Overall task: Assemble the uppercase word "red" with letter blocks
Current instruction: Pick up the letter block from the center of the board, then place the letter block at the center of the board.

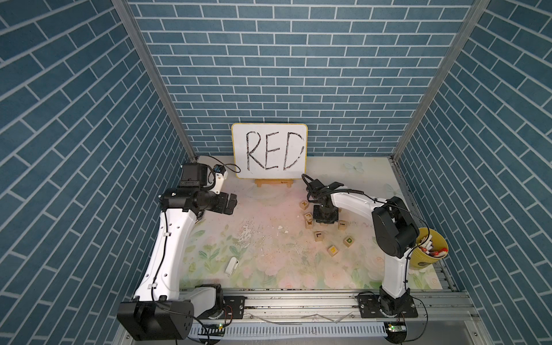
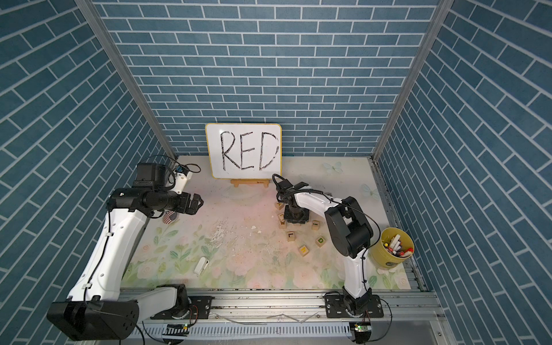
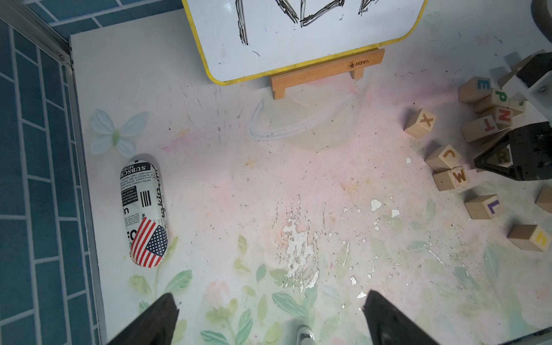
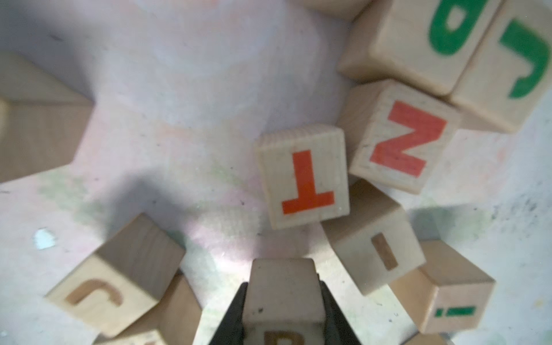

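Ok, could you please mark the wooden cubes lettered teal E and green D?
Wooden cube with teal E (image 3: 481, 86), left wrist view, on its lettered face.
Wooden cube with green D (image 1: 348, 240), a top view, on its lettered face.

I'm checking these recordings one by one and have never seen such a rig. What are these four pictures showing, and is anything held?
Two robot arms stand at the near edge of a flowered table. Two pictures look down from one overhead stereo camera; the other two come from a camera on each arm's wrist. The left gripper is open and empty. The right gripper is shut on the R block, among a cluster of wooden letter blocks. The E block and D block lie loose on the table. A whiteboard at the back reads RED; a yellow cup of markers and a printed case are also there.
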Available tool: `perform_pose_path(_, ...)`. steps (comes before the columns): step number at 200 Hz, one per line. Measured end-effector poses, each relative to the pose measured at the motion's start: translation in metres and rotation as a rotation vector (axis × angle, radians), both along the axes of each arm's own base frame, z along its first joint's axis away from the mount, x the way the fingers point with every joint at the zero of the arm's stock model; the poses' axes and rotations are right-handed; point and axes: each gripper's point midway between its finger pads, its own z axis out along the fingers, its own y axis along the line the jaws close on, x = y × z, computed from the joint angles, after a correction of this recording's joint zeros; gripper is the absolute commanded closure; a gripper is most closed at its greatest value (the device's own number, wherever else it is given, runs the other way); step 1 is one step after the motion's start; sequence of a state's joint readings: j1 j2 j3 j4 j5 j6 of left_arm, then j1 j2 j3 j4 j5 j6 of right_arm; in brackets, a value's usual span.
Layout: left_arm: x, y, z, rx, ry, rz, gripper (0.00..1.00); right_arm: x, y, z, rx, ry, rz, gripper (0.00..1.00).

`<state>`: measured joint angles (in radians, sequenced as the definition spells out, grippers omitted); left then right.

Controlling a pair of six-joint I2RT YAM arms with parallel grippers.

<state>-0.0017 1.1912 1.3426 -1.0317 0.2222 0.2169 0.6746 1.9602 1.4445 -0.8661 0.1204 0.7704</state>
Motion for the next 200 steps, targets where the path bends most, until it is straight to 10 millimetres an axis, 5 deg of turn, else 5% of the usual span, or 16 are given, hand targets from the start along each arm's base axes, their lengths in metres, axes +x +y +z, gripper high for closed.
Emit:
perform_pose_path(56, -0.002, 0.006, 0.019, 0.028, -0.043, 0.02, 0.01, 0.02, 0.039, 0.064, 0.103, -0.126, 0.079, 0.8)
perform_pose_path(88, -0.011, 0.008, 0.029, 0.039, -0.062, 0.029, 0.01, 0.027, 0.078, 0.081, 0.158, -0.152, 0.14, 0.8)
perform_pose_path(143, -0.013, 0.015, 0.043, 0.072, -0.091, 0.053, 0.01, 0.027, 0.158, 0.041, 0.172, -0.085, 0.268, 0.8)
perform_pose_path(200, -0.015, 0.015, 0.044, 0.073, -0.091, 0.05, 0.01, 0.011, 0.193, 0.006, 0.131, -0.006, 0.352, 0.78)
